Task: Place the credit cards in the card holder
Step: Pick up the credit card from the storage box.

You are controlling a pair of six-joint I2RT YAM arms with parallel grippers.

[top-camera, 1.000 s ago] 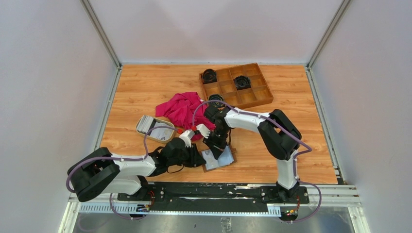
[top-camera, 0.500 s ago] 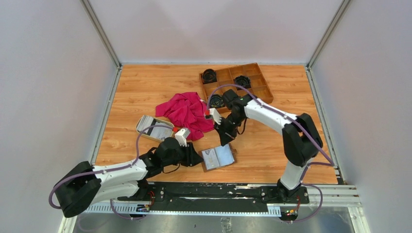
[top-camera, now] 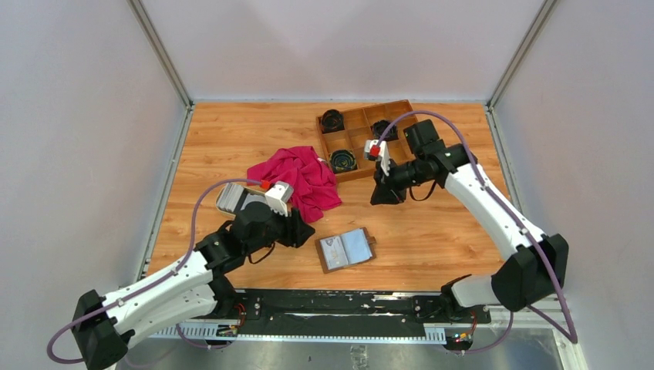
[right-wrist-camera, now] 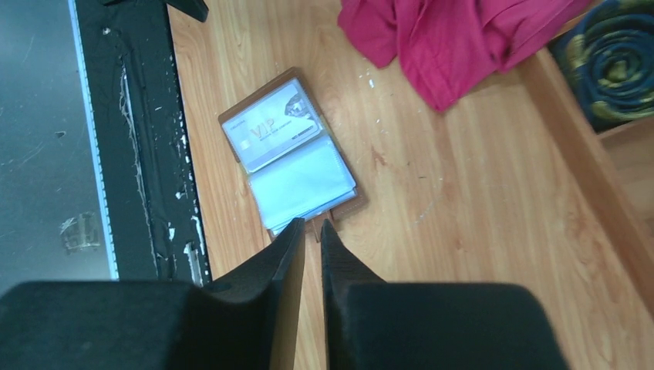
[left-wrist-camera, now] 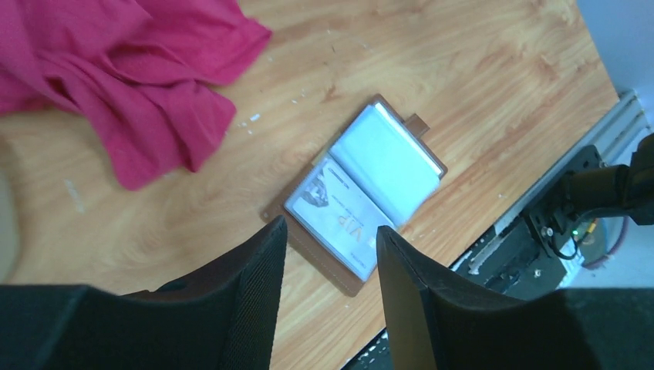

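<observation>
The card holder [top-camera: 345, 249] lies open on the table near the front edge, brown with greyish pockets. A white card marked VIP [left-wrist-camera: 338, 213] sits in one pocket, also seen in the right wrist view [right-wrist-camera: 271, 132]. My left gripper [top-camera: 299, 230] is open and empty, just left of the holder [left-wrist-camera: 362, 185]. My right gripper [top-camera: 383, 194] is shut and empty, well behind and to the right of the holder [right-wrist-camera: 291, 162]. The stack of credit cards [top-camera: 229, 197] lies in a cream dish, mostly hidden by my left arm.
A red cloth [top-camera: 297, 177] lies crumpled behind the holder, between the dish and a wooden compartment tray [top-camera: 401, 154] holding dark coiled items [top-camera: 342, 160]. The black base rail [top-camera: 347, 302] runs along the front edge.
Both grippers have drawn away from the card holder. The right arm swung back and right toward the tray; the left arm pulled back to the left. The holder now lies uncovered.
</observation>
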